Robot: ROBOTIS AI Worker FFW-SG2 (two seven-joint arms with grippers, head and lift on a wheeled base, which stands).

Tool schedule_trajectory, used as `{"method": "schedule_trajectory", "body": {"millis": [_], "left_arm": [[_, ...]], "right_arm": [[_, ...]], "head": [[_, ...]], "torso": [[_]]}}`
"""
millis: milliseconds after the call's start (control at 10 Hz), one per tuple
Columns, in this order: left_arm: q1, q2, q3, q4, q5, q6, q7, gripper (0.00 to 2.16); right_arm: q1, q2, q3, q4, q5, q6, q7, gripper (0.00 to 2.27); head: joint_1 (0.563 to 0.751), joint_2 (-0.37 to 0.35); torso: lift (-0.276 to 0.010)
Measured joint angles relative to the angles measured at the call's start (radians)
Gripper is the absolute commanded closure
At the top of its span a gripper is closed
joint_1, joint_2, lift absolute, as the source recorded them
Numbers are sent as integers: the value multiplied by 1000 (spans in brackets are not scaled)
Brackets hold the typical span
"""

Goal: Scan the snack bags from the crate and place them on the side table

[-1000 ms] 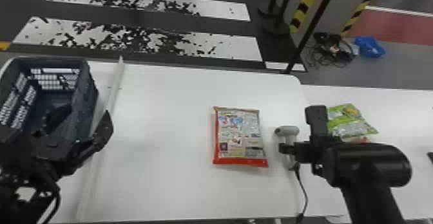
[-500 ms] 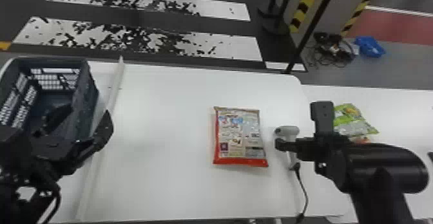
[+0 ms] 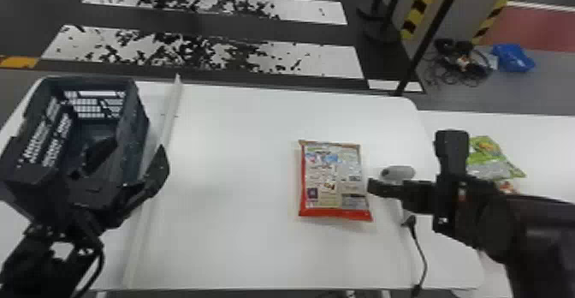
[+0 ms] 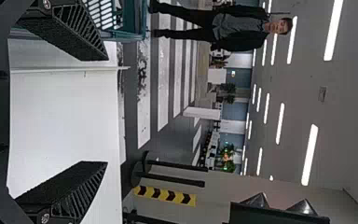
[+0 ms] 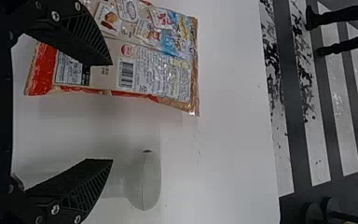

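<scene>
In the head view, my left gripper is open beside and partly over the dark crate; the left wrist view also shows this gripper with a gap between its fingers. My right gripper stands open above the grey-white scanner, whose cable runs toward the table's front edge. In the right wrist view, the scanner's rounded head lies beyond the spread fingers of that gripper. A red-edged snack bag lies flat left of the scanner. A green snack bag rests on the side table.
A long white strip divides the white main table beside the crate. The side table adjoins on the right and also holds a reddish bag, partly hidden by the right arm. Black posts stand behind the tables.
My right gripper's fingers have spread farther apart and risen off the scanner, and the right arm has shifted slightly right and away from me. The left arm, scanner and snack bags keep their places.
</scene>
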State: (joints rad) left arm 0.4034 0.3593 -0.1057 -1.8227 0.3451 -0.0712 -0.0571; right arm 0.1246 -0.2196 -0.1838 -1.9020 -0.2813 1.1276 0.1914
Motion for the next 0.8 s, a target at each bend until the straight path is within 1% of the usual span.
{"method": "schedule_trajectory", "body": {"millis": [100,300,600,800], "left_arm": [[0,0,0,0,0,0,-1,76],[1,0,0,0,0,-2,-1,76],[3,1,0,1,0,-3,-1,76],[3,1,0,5,0,-3,-1,76]], "right_arm": [[1,2,-6,0,-27,4,13,164],[-2,6,-1,29,-47,9,48,137],[-28,12,24,111,-51,6,96,130],[-55,17,28,171,-64,3,147,110]], "head": [[695,-86],[695,-72],[695,-43],[695,-27]], "torso": [[-50],[-50],[-50],[-50]]}}
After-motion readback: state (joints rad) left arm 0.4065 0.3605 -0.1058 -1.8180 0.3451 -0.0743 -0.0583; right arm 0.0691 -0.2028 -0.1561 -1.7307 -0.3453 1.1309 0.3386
